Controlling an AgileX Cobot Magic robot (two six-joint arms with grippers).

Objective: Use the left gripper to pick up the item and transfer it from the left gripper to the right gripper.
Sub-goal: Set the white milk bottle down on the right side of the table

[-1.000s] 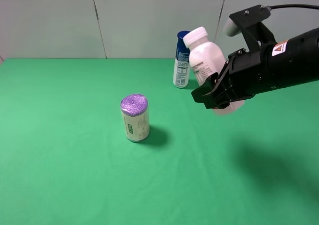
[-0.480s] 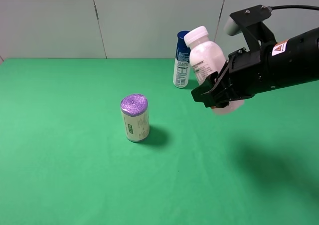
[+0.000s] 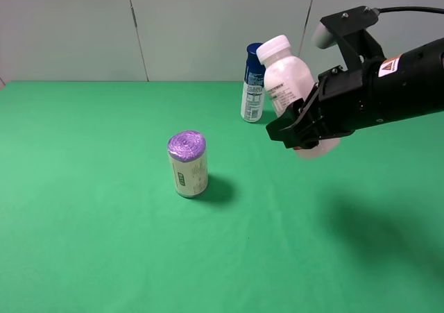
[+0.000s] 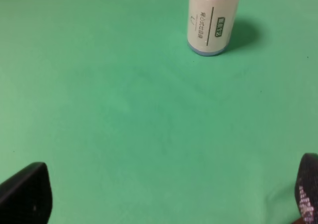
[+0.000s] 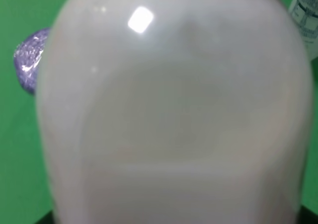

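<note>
The item, a pale pinkish-white bottle (image 3: 288,77) with a white cap, is held tilted in the air by my right gripper (image 3: 300,129), whose black claw is shut around its lower body. The bottle fills the right wrist view (image 5: 169,110). The right arm bears a red-and-white triangle sticker (image 3: 388,65). My left gripper (image 4: 164,204) is open and empty, with only its two black fingertips (image 4: 25,194) showing in the left wrist view, high over bare green cloth. The left arm is out of the exterior high view.
A purple-topped can (image 3: 187,164) stands upright mid-table and also shows in the left wrist view (image 4: 212,18). A blue-capped spray can (image 3: 252,84) stands at the back, just behind the held bottle. The green cloth (image 3: 83,223) covers the table.
The right gripper and the bottle have barely shifted. Nothing else has moved but the left gripper, now slightly lower.
</note>
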